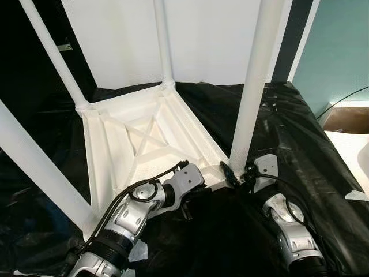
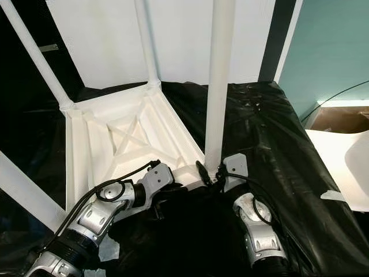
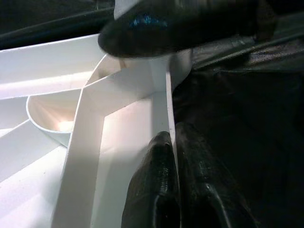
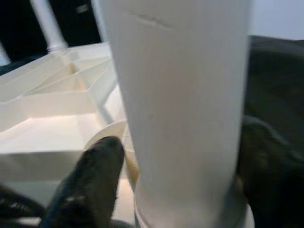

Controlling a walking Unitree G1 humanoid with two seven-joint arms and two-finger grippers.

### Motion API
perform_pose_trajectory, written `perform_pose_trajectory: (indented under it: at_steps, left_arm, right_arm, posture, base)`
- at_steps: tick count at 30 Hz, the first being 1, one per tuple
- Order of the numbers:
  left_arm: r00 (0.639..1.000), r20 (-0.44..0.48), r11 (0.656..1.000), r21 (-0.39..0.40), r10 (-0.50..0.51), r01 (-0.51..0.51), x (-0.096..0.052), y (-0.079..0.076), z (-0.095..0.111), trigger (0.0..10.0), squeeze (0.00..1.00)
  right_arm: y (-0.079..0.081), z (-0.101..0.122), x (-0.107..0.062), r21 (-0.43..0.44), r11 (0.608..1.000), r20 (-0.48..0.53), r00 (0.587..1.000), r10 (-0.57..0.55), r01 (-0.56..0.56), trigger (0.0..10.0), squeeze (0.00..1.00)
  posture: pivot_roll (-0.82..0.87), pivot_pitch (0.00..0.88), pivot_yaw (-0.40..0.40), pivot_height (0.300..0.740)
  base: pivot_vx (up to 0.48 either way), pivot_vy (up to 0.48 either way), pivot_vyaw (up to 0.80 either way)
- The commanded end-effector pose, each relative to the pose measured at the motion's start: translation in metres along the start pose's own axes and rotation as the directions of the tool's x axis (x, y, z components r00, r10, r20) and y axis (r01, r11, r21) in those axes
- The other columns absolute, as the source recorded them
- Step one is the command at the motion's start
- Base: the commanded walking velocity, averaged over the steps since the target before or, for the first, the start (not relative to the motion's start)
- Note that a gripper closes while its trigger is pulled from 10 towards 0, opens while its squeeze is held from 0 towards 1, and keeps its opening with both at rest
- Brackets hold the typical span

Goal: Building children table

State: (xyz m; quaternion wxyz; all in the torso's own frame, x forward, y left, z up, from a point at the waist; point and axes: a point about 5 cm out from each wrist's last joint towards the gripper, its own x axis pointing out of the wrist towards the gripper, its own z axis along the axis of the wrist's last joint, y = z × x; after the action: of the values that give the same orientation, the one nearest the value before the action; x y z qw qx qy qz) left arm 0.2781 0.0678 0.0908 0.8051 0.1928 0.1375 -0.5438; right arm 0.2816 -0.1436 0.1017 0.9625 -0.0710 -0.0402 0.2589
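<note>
Right wrist view: the near leg (image 4: pixel 183 109) is being clamped low between the right gripper's (image 1: pixel 242 173) fingers, while the upturned table (image 1: pixel 150 144), lying on black sheeting (image 1: pixel 300 127), is being pinched at its rim by the left gripper (image 3: pixel 175 156). Light, stiff, slippery plastic is judged; holds near the socket are advised.

No text, label, brand, number or sign can be read in these pictures — the white plastic parts and the black sheet carry no print that shows.
</note>
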Motion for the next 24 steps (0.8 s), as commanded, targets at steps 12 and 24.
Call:
perform_pose_trajectory:
  at_steps: [12, 24]
  left_arm:
    - [0.98, -0.192, 0.992, -0.12, -0.053, 0.03, 0.001, -0.019, -0.048, 10.0, 0.0]
    - [0.979, -0.197, 0.991, -0.127, -0.054, 0.029, -0.002, -0.021, -0.05, 10.0, 0.0]
  right_arm:
    - [-0.052, 0.011, -0.004, -0.161, 0.911, -0.178, 0.919, 0.351, -0.379, 10.0, 0.0]
    - [-0.065, 0.017, -0.003, -0.154, 0.871, -0.23, 0.874, 0.428, -0.467, 0.0, 0.0]
  posture:
    - [0.0, 0.0, 0.033, 0.74]
    - [0.01, 0.0, 0.038, 0.74]
  base:
    - [0.0, 0.0, 0.0]
    - [0.0, 0.0, 0.0]
